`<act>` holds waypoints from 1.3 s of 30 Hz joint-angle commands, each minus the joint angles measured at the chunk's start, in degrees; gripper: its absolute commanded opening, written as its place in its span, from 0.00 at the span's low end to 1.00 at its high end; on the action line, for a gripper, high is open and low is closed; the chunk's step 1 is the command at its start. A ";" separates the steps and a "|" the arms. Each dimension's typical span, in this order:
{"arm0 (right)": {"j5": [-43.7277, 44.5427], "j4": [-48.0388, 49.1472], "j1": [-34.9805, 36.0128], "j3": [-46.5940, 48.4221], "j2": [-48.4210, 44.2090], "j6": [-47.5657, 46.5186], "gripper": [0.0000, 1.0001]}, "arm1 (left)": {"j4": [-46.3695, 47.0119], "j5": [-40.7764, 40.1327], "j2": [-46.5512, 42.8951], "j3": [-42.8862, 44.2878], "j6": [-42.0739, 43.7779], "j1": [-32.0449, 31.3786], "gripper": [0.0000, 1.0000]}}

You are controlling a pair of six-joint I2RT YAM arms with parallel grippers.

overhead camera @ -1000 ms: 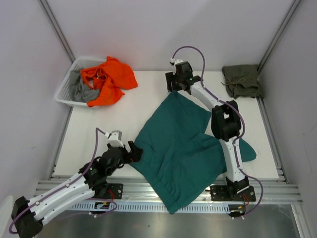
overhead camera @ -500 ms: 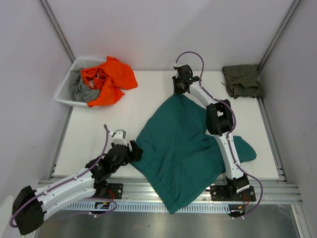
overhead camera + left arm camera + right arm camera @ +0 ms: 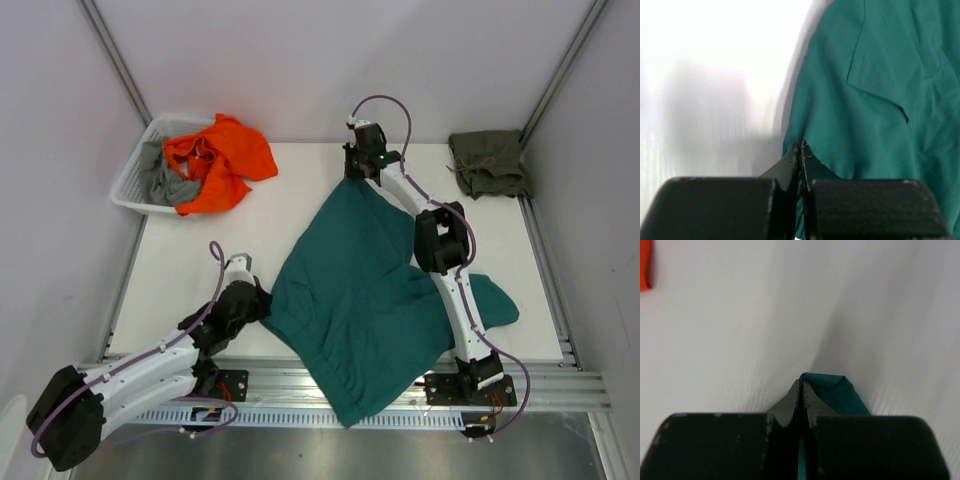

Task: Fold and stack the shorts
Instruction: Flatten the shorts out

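- the table [image 3: 200,250] carries everything. the teal shorts [image 3: 360,300] sprawl over its middle, with one part hanging off the near edge and another reaching toward the right edge.
- the line that matters is the teal pair's left-hand border. it runs on a diagonal from near the table's near-left up to the middle of the far edge, and i have a claw at each end of it. all the loose cloth lies to the right of that line.
- the olive shorts [image 3: 488,163] sit bunched in the far right corner, well apart from the teal pair. my right arm is the nearer one to them.
- the left gripper [image 3: 266,302] is at the near end of that border. its wrist view shows the jaws pressed together with teal fabric pinched between them.
- the right gripper [image 3: 353,180] is at the far end, clamped on a small folded corner of teal.
- my read is that the cloth gets pulled toward the far side. both ends should travel together or the edge will skew.
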 commanded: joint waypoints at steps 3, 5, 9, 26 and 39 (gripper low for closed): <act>-0.83 13.31 -1.75 2.85 -0.40 3.34 0.00 | 7.88 4.17 3.96 5.14 3.13 7.33 0.01; -2.77 15.25 -2.63 3.37 0.39 4.40 0.00 | 8.95 6.46 5.55 6.11 3.66 10.85 0.01; 0.38 21.04 -2.72 5.22 1.36 5.02 0.00 | 11.76 9.37 10.02 9.00 4.98 15.25 0.01; 1.00 27.10 -3.07 8.48 5.49 6.52 0.00 | 10.10 21.94 15.19 8.83 7.26 19.30 0.99; 0.92 31.25 -2.72 7.16 6.55 6.96 0.00 | 23.89 28.79 19.00 4.53 -0.03 22.37 0.96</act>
